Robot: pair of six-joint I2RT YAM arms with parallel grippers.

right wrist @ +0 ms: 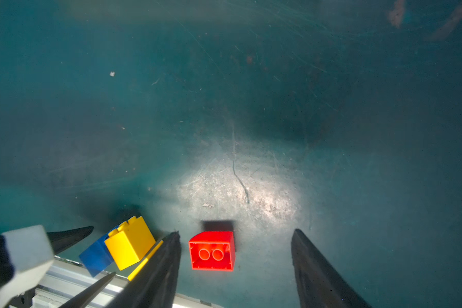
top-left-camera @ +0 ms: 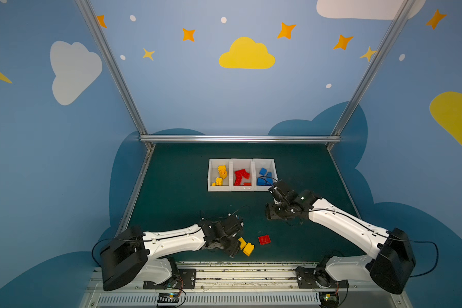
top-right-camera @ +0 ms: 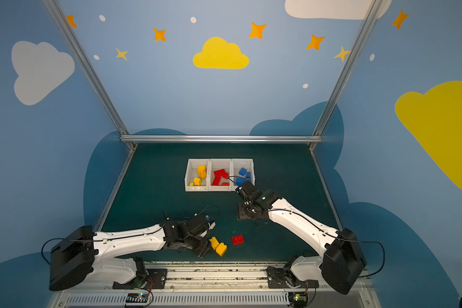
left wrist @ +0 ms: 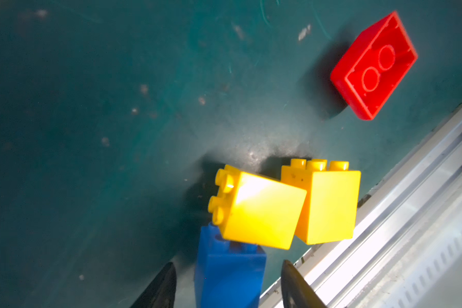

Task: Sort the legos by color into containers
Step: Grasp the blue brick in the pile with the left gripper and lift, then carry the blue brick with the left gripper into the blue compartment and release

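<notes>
Two glossy yellow bricks lean together mid-frame; my left gripper straddles a smooth blue brick, right gripper spread.

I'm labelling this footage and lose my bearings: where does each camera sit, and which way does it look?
Top views: high at the front, looking down on the three bins; both arms show.
Left wrist: looks past the left gripper at a blue brick, two yellow bricks.
Right wrist: looks past the open right gripper at the mat.
All four share the red brick.
</notes>
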